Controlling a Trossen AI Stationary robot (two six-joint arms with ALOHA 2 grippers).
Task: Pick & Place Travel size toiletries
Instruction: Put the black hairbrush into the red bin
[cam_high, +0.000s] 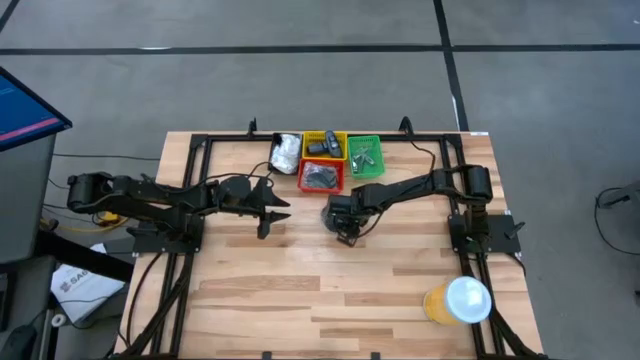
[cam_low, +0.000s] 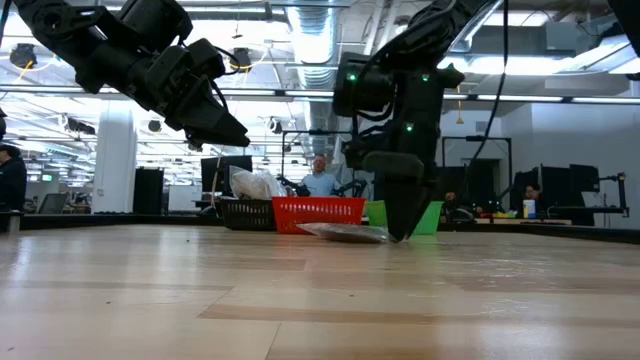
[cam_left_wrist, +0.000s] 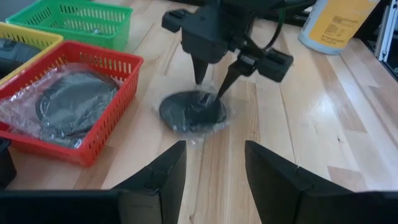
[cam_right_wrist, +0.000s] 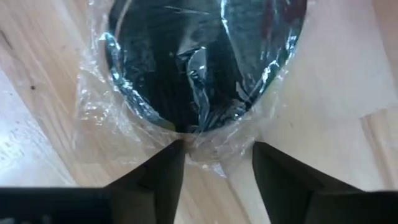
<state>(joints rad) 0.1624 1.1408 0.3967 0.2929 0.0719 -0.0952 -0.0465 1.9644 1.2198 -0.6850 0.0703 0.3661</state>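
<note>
A dark grey round disc wrapped in clear crinkly plastic lies flat on the wooden table, just in front of the red bin. My right gripper points straight down at the disc's edge, open. One finger stands on either side of the wrapped rim. In the high view the right gripper is near the table's middle. My left gripper is open and hovers above the table to the disc's left, holding nothing. More wrapped discs lie in the red bin. My right gripper comes at the disc from above, pointing down, with its open fingertips at the wrapped rim on the right side of the disc. The disc lies flat on the table. Whether the fingertips touch the plastic, I cannot tell.
Four bins stand at the table's far edge: black with white packets, yellow, green and red in front. An orange cup with a white lid stands near the right front corner. Bare wood fills the table's near half.
</note>
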